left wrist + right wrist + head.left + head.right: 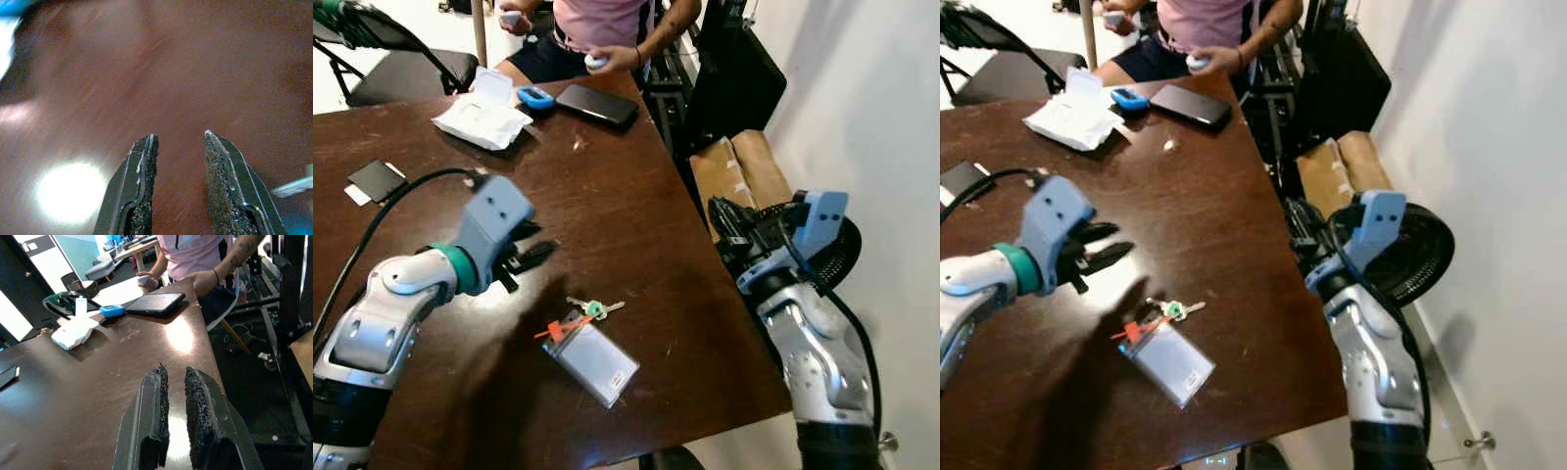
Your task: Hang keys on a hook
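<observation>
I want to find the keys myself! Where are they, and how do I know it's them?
Look at the big dark brown table. Near its front edge, just past the left claw, lies a clear plastic card holder. The keys touch its far end: small silver keys, one with a green top, beside an orange tag, unlike the black phone far away.

Table (636,196): broad bare wood through the centre of the frame, open to a gripper. Obstacles: keys (595,309) with clear card holder (594,360), lower centre; white packet (481,119), blue case (535,97) and black phone (597,104), upper centre; dark card (377,179) and black cable (382,215), left. Person (597,29) seated at the top edge. Cardboard box (739,176) and black fan (837,255) stand off the right edge
</observation>
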You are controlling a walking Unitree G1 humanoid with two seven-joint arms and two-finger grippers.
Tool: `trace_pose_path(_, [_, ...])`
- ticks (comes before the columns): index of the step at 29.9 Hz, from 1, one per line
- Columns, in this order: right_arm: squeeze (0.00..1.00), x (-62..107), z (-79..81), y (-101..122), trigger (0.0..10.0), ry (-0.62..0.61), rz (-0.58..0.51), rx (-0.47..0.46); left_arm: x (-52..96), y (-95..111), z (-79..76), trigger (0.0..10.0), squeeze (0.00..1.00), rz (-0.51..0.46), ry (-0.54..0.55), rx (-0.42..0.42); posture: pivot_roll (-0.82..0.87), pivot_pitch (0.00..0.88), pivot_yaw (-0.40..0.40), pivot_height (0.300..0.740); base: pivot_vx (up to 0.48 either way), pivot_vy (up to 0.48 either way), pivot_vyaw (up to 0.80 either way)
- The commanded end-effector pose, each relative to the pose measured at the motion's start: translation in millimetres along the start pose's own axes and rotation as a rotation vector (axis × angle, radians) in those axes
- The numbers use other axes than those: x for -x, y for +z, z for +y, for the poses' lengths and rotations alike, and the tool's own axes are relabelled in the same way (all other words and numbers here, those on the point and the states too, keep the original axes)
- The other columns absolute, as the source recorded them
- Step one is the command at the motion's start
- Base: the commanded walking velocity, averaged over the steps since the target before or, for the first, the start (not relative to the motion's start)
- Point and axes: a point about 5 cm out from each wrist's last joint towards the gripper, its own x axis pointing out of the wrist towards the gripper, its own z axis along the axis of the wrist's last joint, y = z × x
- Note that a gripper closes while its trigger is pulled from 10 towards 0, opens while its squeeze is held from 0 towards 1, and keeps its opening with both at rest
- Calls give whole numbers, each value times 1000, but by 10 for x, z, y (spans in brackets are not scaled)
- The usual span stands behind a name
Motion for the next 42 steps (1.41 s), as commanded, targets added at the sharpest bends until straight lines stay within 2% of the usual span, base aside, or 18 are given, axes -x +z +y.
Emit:
trace_pose_path(1, [0, -40, -14, -7, 10000, -28, -13, 66, 21, -193, -15, 10000, 0, 24, 40, 151, 32, 74, 91, 740, 0, 0, 0])
trace_pose_path(2, [0, -40, -14, -7, 10000, -28, -13, 66, 21, -193, -15, 10000, 0, 24, 40, 151, 32, 74, 91, 740, 0, 0, 0])
trace_pose_path(3, [0, -63, 24, 27, 10000, -14, -35, 107, 37, -199, -92, 10000, 0, -9, -1, 215, 30, 76, 89, 740, 0, 0, 0])
trace_pose_path(4, [0, -78, 54, 53, 10000, -1, -48, 124, 38, -194, -179, 10000, 0, -29, -65, 241, 29, 80, 86, 740, 0, 0, 0])
trace_pose_path(5, [0, -78, 54, 53, 10000, -1, -48, 124, 38, -194, -179, 10000, 0, -29, -65, 241, 29, 80, 86, 740, 0, 0, 0])
trace_pose_path(7, [0, -78, 104, 67, 10000, 40, -44, 130, 53, -171, -369, 10000, 0, -35, -221, 224, 28, 84, 85, 740, 0, 0, 0])
trace_pose_path(8, [0, -78, 104, 67, 10000, 40, -44, 130, 53, -171, -369, 10000, 0, -35, -221, 224, 28, 84, 85, 740, 0, 0, 0])
trace_pose_path(11, [0, -40, 144, 38, 10000, 72, -27, 137, 55, -157, -620, 10000, 0, 2, -421, 153, 21, 90, 87, 740, 0, 0, 0])
trace_pose_path(14, [0, -40, 144, 38, 10000, 72, -27, 137, 55, -157, -620, 10000, 0, 2, -421, 153, 21, 90, 87, 740, 0, 0, 0])
trace_pose_path(16, [0, -31, 142, 33, 10000, 71, -28, 133, 25, -104, -740, 10000, 0, -12, -522, 24, 7, 97, 87, 740, 0, 0, 0])
trace_pose_path(18, [0, -31, 142, 33, 10000, 71, -28, 133, 25, -104, -740, 10000, 0, -12, -522, 24, 7, 97, 87, 740, 0, 0, 0])
trace_pose_path(19, [0, -28, 140, 34, 10000, 70, -30, 133, -11, -72, -777, 10000, 0, -25, -549, -67, 4, 99, 88, 740, 0, 0, 0])
trace_pose_path(21, [0, -28, 140, 34, 10000, 70, -30, 133, -11, -72, -777, 10000, 0, -25, -549, -67, 4, 99, 88, 740, 0, 0, 0])
trace_pose_path(23, [0, -22, 132, 38, 10000, 66, -37, 141, -64, -88, -790, 10000, 0, -3, -528, -321, 2, 106, 87, 740, 0, 0, 0])
trace_pose_path(24, [0, -22, 132, 38, 10000, 66, -37, 141, -64, -88, -790, 10000, 0, -3, -528, -321, 2, 106, 87, 740, 0, 0, 0])
trace_pose_path(26, [0, -17, 127, 41, 10000, 65, -39, 143, -51, -105, -777, 10000, 0, 15, -500, -510, 10, 110, 84, 740, 0, 0, 0])
trace_pose_path(28, [0, -20, 137, 30, 10000, 71, -35, 141, -27, -95, -764, 10000, 0, 19, -488, -594, 15, 111, 81, 740, 0, 0, 0])
trace_pose_path(42, [0, -26, 148, 37, 10000, 80, -35, 136, -42, -137, -680, 10000, 0, 25, -467, -621, 10, 111, 79, 740, 0, 0, 0])
